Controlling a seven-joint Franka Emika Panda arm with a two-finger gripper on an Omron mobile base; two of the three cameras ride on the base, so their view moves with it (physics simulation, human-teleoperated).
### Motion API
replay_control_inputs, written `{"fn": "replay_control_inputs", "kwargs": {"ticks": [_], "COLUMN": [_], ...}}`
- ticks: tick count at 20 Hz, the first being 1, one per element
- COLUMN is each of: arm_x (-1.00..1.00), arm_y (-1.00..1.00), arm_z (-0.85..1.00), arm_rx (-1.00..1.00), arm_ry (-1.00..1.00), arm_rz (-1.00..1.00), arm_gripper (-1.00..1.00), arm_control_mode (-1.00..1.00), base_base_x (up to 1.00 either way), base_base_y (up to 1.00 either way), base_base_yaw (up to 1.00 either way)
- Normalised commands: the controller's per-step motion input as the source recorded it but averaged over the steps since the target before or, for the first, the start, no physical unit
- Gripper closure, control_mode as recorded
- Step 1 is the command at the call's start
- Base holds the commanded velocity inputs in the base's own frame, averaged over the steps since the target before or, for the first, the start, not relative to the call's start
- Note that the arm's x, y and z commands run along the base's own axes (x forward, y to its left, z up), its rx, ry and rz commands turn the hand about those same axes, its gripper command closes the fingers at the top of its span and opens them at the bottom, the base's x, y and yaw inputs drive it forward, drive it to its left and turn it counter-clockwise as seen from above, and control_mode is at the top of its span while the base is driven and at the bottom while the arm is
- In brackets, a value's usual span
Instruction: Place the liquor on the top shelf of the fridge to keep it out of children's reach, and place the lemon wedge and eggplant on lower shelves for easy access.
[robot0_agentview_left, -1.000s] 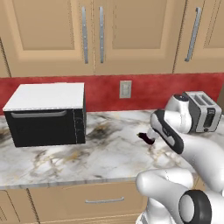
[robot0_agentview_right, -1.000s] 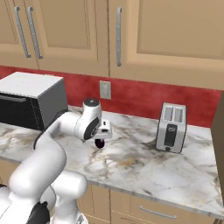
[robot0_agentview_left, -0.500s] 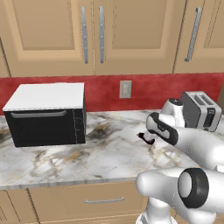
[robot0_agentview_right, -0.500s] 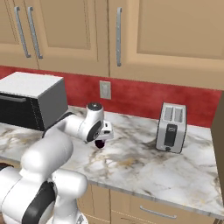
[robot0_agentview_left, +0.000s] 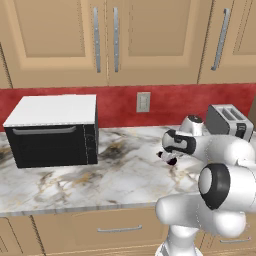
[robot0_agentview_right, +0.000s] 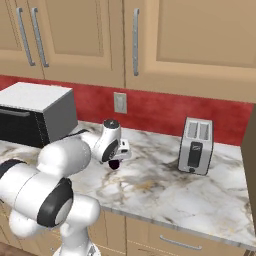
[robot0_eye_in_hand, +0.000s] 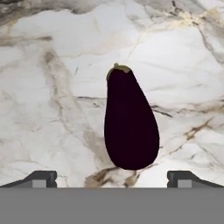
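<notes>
The eggplant (robot0_eye_in_hand: 130, 127), glossy dark purple with a small green stem cap, lies on the marble counter (robot0_eye_in_hand: 52, 109). In the hand view it sits just beyond and between my fingertips (robot0_eye_in_hand: 41, 177). My gripper (robot0_eye_in_hand: 111, 178) hangs open right above it, jaws wide apart and holding nothing. From the base views the eggplant (robot0_agentview_left: 173, 161) (robot0_agentview_right: 114, 164) shows as a dark spot under the hand, with the gripper (robot0_agentview_left: 168, 157) (robot0_agentview_right: 118, 159) pointing down at it. The liquor, the lemon wedge and the fridge with its top shelf are out of view.
A black microwave with a white top (robot0_agentview_left: 55, 130) (robot0_agentview_right: 35, 112) stands at the counter's left. A silver toaster (robot0_agentview_left: 227, 120) (robot0_agentview_right: 196, 145) stands at the right. A red backsplash with an outlet (robot0_agentview_left: 143, 102) and tan wall cabinets (robot0_agentview_left: 105, 40) run behind and above.
The arm's elbow has swung higher and closer to the cameras while the hand stays over the eggplant. The gripper stays open and the eggplant has not moved.
</notes>
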Motion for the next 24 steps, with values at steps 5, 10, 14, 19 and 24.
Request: {"fn": "replay_control_inputs", "kwargs": {"ticks": [5,10,14,19,24], "arm_x": [0.35,0.35,0.33,0.18,0.0], "arm_y": [0.0,0.0,0.0,0.0,0.0], "arm_z": [-0.22,-0.22,-0.25,-0.34,-0.46], "arm_rx": [0.0,0.0,0.0,0.0,0.0], "arm_ry": [0.0,0.0,0.0,0.01,0.06], "arm_rz": [0.05,0.05,0.05,0.02,0.0], "arm_gripper": [-1.0,-1.0,-1.0,1.0,1.0], "arm_control_mode": [-1.0,-1.0,-1.0,-1.0,-1.0], "base_base_x": [0.0,0.0,0.0,0.0,0.0], "base_base_y": [0.0,0.0,0.0,0.0,0.0], "base_base_yaw": [0.0,0.0,0.0,0.0,0.0]}}
